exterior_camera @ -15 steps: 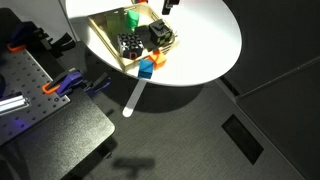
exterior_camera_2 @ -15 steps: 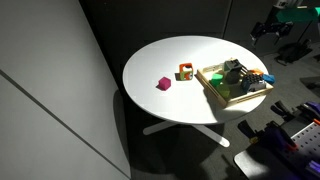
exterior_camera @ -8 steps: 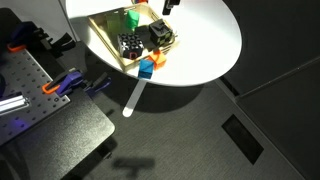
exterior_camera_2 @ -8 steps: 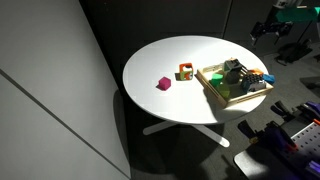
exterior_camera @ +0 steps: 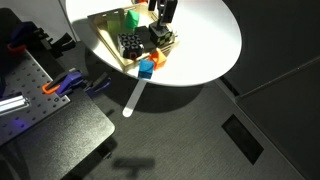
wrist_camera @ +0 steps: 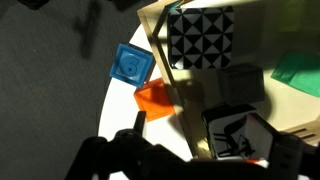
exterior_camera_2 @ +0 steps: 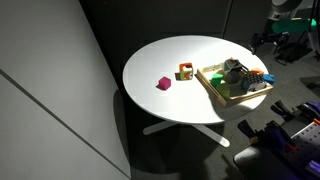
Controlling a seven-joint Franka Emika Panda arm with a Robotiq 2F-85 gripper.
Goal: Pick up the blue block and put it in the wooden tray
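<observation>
Right now the blue block [exterior_camera: 146, 70] is lying at the very edge of the round table [exterior_camera: 210, 40], just outside the wooden tray [exterior_camera: 104, 36] and beside an orange block [exterior_camera: 157, 60]. The gripper [exterior_camera: 165, 14] is hanging over the tray's edge near the orange block, a little apart from the blue block; its jaws are wide open.

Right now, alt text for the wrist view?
A blue block lies on the white table just outside the wooden tray, next to an orange block. Inside the tray sits a black-and-white patterned cube.

Blue block [wrist_camera: 131, 66] smooth matt plastic; wooden tray [wrist_camera: 160, 40] pale bare wood; table [exterior_camera_2: 165, 60] smooth white.
</observation>
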